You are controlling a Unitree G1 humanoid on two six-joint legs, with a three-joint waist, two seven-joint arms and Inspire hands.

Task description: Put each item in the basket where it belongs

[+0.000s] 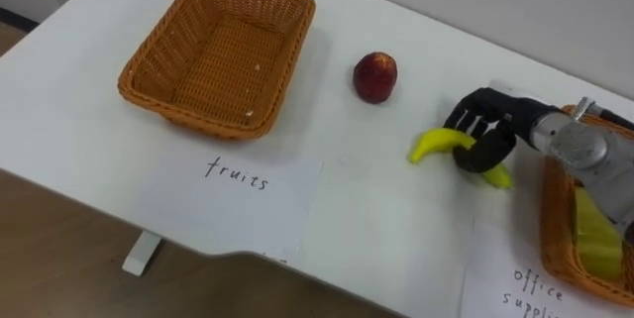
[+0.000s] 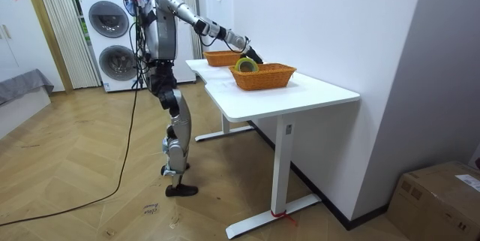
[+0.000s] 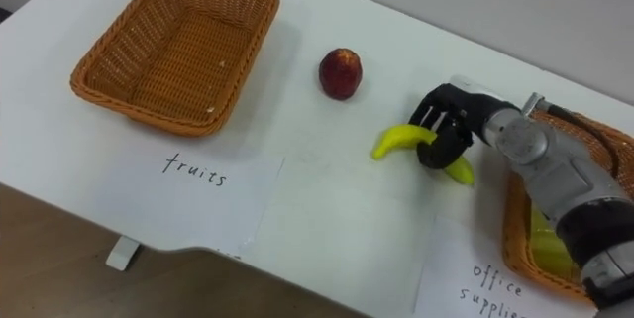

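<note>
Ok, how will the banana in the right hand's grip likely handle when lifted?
The banana looks stiff, so it should keep its curve rather than droop. The right hand curls round its middle, both ends sticking out, so it probably lifts balanced. Its smooth skin might let it twist.

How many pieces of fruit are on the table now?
2. A red apple lies between the baskets; a banana, beside the office supplies basket, has the fingers of the right hand curled round it. The fruits basket is empty; the other basket is partly out of view.
</note>
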